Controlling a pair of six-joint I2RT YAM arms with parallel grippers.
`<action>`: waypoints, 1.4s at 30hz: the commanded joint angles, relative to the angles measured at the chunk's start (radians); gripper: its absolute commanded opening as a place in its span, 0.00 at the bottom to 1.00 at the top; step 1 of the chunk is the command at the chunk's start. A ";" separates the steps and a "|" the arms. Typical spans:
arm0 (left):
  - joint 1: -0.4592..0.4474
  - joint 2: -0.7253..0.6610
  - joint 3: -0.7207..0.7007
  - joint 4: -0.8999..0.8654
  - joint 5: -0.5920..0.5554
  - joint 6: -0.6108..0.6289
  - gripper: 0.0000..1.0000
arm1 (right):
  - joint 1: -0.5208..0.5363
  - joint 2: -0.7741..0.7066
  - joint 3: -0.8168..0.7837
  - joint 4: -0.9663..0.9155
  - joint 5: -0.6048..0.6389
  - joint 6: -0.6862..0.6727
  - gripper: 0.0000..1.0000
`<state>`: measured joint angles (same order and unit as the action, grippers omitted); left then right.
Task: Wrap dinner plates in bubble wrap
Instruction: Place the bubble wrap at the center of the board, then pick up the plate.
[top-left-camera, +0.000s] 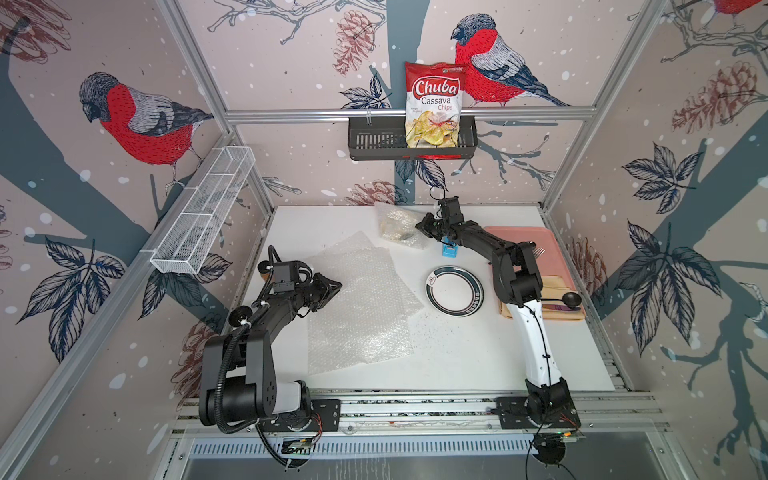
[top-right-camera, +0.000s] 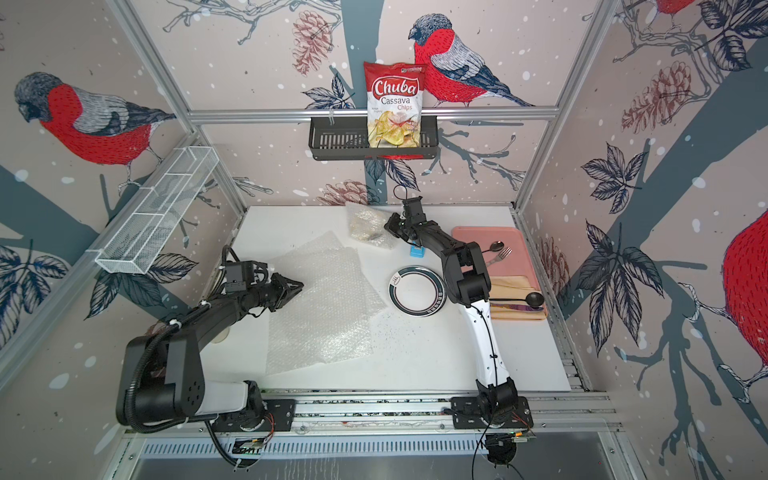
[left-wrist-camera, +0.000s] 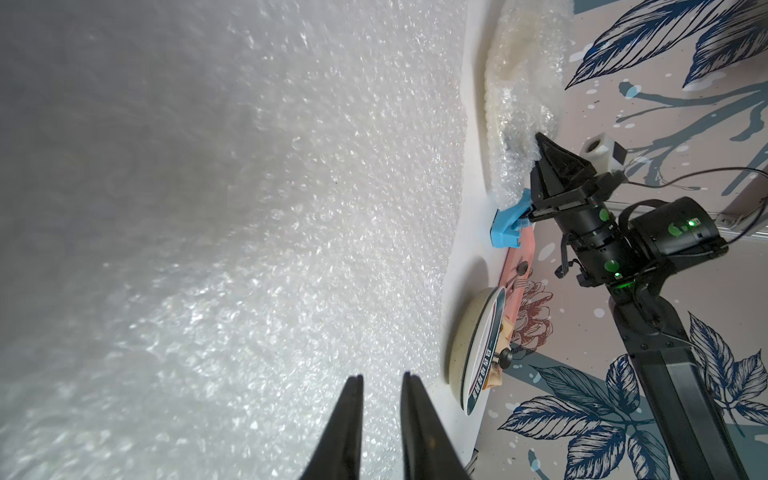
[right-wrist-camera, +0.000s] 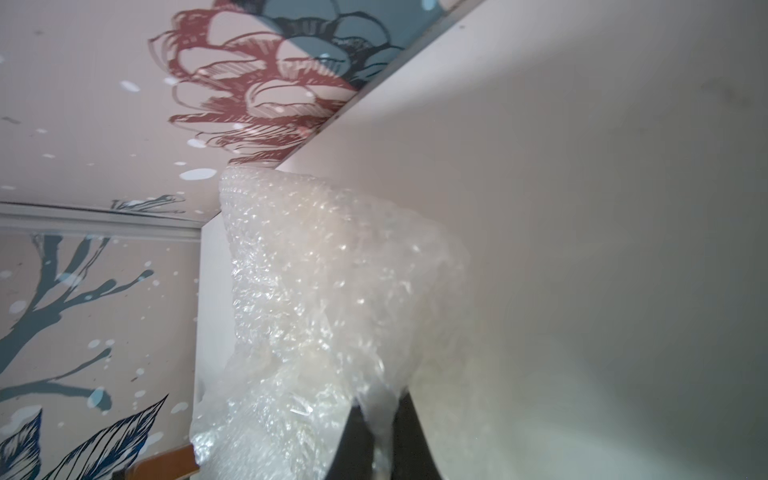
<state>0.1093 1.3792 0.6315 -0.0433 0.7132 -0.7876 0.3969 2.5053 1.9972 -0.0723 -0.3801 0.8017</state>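
Desk (top-left-camera: 457, 365): white, filling the lower middle of both top views
Bubble wrap (top-left-camera: 361, 307): loose overlapping sheets lying flat, left of centre in both top views (top-right-camera: 324, 299); they fill most of the left wrist view (left-wrist-camera: 249, 208)
Plate (top-left-camera: 454, 291): bare, cream with a dark rim, flat on the desk at centre frame, just beside the sheets' right corner
Wrapped plate (top-left-camera: 395, 224): a cream plate bundled in bubble wrap, upper centre of both top views (top-right-camera: 365, 226), near the desk's back edge
Left end effector (top-left-camera: 337, 286): low over the left part of the sheets; fingers (left-wrist-camera: 353, 415) a narrow gap apart, nothing between them; they do not touch the wrap
Right end effector (top-left-camera: 419, 226): at the right side of the wrapped plate; fingers (right-wrist-camera: 353, 436) pressed together on a fold of its wrap
Blue block (top-left-camera: 449, 250): small, on the desk under the right arm, between the wrapped plate and the bare plate
Tray (top-left-camera: 523, 237): pink, at the right edge of the desk, holding cutlery, partly hidden by the right arm
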 joint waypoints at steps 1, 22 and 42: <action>-0.008 0.008 0.007 0.020 -0.018 -0.005 0.20 | -0.001 0.025 0.048 -0.047 0.034 0.014 0.02; -0.385 0.138 0.139 0.116 -0.050 -0.027 0.46 | -0.027 -0.517 -0.472 -0.074 0.105 -0.193 0.51; -0.692 0.617 0.578 0.094 -0.102 0.139 0.50 | -0.110 -1.009 -1.053 -0.012 0.007 -0.226 0.50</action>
<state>-0.5793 1.9736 1.1824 0.0643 0.6239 -0.6792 0.2928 1.5070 0.9562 -0.1101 -0.3485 0.5797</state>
